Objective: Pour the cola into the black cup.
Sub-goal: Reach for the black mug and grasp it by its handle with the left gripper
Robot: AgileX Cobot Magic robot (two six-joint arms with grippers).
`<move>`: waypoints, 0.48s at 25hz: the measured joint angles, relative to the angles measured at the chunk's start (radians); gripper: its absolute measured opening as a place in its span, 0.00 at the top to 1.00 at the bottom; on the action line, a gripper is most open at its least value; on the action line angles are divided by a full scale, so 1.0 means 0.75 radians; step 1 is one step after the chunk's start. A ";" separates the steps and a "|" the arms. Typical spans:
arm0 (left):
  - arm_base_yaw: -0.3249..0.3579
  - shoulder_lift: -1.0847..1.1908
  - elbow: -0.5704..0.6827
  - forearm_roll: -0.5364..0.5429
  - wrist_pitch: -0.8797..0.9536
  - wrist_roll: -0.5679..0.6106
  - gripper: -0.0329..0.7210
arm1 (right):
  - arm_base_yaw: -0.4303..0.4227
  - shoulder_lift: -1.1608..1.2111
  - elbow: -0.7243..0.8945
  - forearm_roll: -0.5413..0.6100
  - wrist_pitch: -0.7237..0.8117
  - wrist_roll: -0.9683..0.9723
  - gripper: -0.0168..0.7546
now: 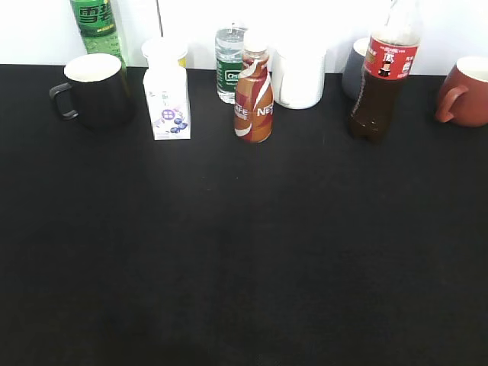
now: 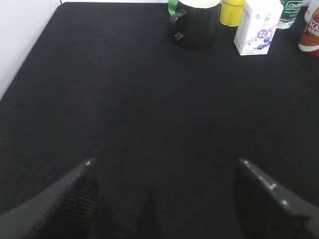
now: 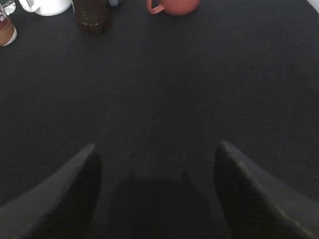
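**Black table, row of look-alikes**

Black table (image 1: pixel 244 267) lies bare under both grippers. Left gripper (image 2: pixel 164 199) and right gripper (image 3: pixel 157 184) hang spread, empty. Cola (image 3: pixel 90 17) stands far ahead-left of the right gripper; cup (image 2: pixel 197 22) far ahead of the left. Risk: knocking the tall cola over on approach.

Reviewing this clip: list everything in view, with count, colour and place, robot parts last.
cola: 1, dark brown, red label, back right
black cup: 1, white inside, back left
coffee bottle: 1, brown-orange, back centre
carton: 1, white, right of black cup
water bottle: 1, clear, behind coffee bottle
green bottle: 1, behind black cup
white mug: 1, back centre
grey mug: 1, behind cola
red mug: 1, far right
yellow container: 1, behind carton
table: 1, black
left claw: open
right claw: open
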 joint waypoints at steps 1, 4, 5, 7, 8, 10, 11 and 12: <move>0.000 0.000 0.000 0.000 0.000 0.000 0.11 | 0.000 0.000 0.000 0.000 0.000 0.000 0.28; 0.000 0.000 0.000 0.000 0.000 0.000 0.11 | 0.000 0.000 0.000 0.000 0.000 0.000 0.28; 0.000 0.000 0.000 0.000 0.000 0.000 0.11 | 0.000 0.000 0.000 0.000 0.000 0.000 0.28; 0.000 0.000 0.000 -0.009 -0.003 0.000 0.12 | 0.000 0.000 0.000 0.000 0.000 0.000 0.28; 0.000 0.000 -0.010 -0.009 -0.021 0.000 0.14 | 0.000 0.000 0.000 0.000 0.000 0.000 0.28; 0.000 0.012 -0.033 -0.017 -0.278 0.000 0.18 | 0.000 0.000 0.000 0.000 0.000 0.000 0.28; 0.000 0.058 -0.020 -0.009 -0.432 0.000 0.19 | 0.000 0.000 0.000 0.000 0.000 0.000 0.28; 0.000 0.140 0.007 -0.009 -0.616 0.000 0.19 | 0.000 0.000 0.000 0.000 0.000 0.000 0.28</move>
